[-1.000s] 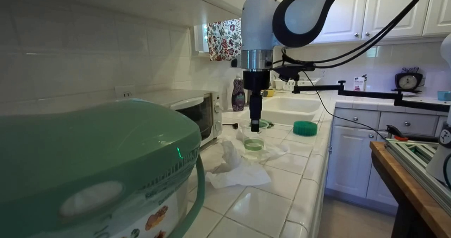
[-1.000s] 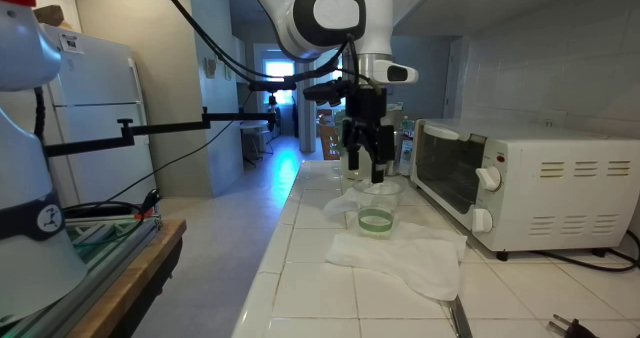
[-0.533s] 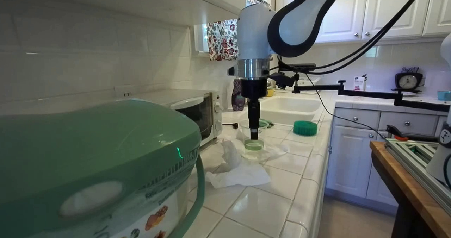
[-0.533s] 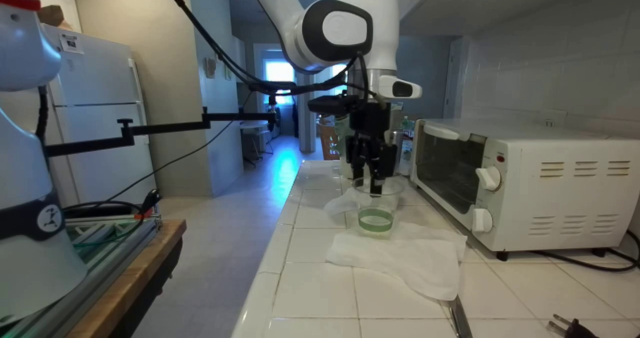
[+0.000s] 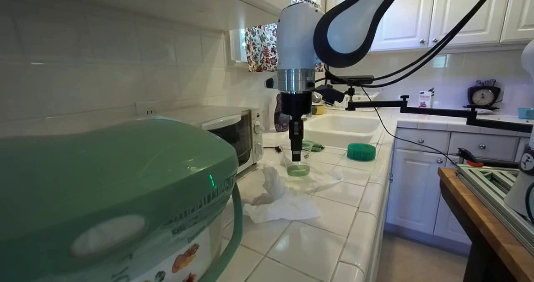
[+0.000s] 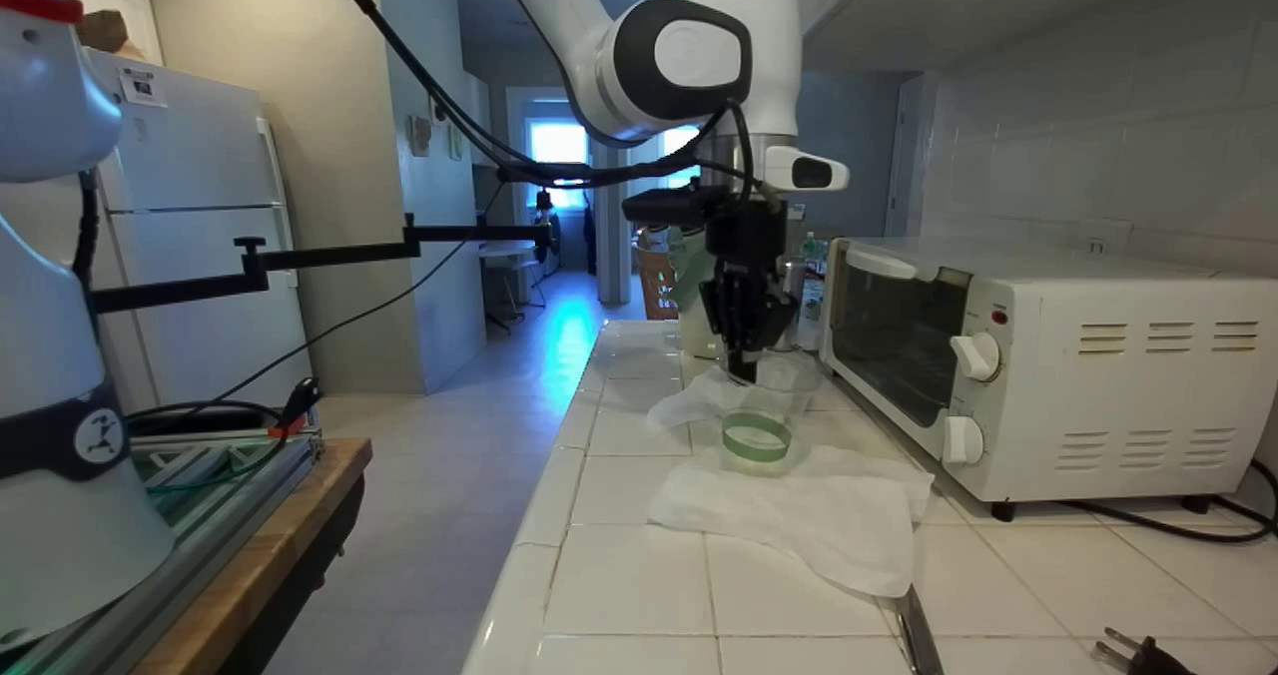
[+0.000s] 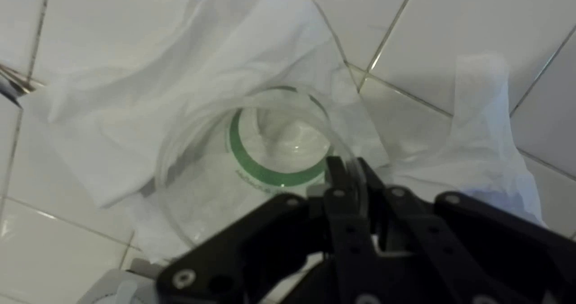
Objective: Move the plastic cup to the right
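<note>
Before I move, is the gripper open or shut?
The gripper is shut on the plastic cup: the wrist view shows the fingers nearly together, one inside the cup, one outside.

Room lies between cup (image 6: 756,438) and counter edge (image 6: 551,485); the oven (image 6: 1048,375) blocks opposite.

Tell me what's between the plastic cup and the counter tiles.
A white sheet lies under the plastic cup, over the tiles, shown in an exterior view. The cup touches it.
</note>
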Controlling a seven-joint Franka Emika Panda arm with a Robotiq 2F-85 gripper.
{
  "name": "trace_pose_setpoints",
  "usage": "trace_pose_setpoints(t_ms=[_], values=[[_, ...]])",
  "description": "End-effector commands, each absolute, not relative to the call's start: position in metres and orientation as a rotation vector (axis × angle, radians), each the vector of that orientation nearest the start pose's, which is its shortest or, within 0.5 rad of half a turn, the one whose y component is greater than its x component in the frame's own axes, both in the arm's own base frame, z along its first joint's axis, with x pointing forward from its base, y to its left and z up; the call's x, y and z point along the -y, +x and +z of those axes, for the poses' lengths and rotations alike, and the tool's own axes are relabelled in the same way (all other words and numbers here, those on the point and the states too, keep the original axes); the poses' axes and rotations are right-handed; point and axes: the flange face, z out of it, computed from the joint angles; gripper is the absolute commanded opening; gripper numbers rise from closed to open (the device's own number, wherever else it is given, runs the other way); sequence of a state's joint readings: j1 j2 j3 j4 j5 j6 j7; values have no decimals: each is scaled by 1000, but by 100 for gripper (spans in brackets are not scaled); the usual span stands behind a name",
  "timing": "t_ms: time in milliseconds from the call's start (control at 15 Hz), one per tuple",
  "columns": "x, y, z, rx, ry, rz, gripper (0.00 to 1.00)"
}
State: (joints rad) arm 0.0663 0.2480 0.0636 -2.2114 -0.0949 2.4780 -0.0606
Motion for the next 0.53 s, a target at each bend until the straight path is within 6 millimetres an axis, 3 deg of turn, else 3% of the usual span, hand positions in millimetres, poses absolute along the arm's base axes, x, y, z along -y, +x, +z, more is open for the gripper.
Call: trace_pose_setpoints(t_ms=[0, 467], values=[[-74, 555, 268, 472, -3167, -35, 0], [-74, 549, 290, 482, -3258, -13, 1]])
